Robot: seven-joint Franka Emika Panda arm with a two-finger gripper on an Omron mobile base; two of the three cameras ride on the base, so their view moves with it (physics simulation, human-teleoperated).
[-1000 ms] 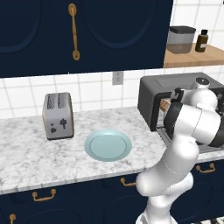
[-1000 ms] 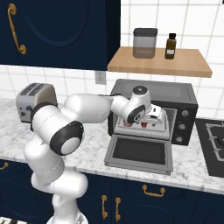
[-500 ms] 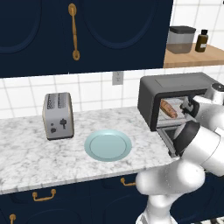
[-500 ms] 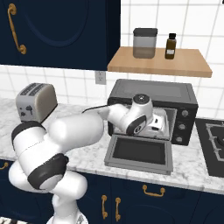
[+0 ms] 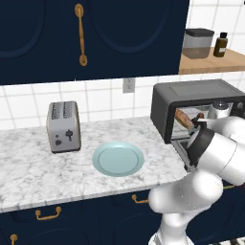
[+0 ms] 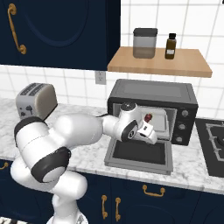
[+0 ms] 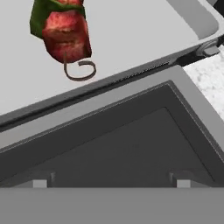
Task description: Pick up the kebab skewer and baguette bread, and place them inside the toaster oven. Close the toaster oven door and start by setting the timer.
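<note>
Kitchen counter (image 5: 28, 172): baguette (image 5: 183, 117) and skewer (image 7: 65, 33) inside oven (image 6: 151, 94); door (image 6: 140, 153) down; gripper (image 6: 151, 133) wide, empty. Remaining: close door, set timer.

I am in a rendered home kitchen. A marble-topped counter (image 5: 28, 162) runs along a wall of white tiles (image 5: 110, 100) with a power outlet (image 5: 128, 85) set in it. Dark navy cabinets (image 5: 119, 38) with brass handles (image 5: 81, 33) hang above, and matching drawers (image 5: 48, 215) sit below. On the counter stand a silver two-slot toaster (image 5: 63, 127), a pale blue plate (image 5: 118, 159) and the toaster oven (image 6: 153, 109). A wooden shelf (image 6: 159, 65) carries a canister (image 6: 145, 43) and a small brown bottle (image 6: 170, 46), and a stove burner (image 6: 214, 144) lies to the right
</note>
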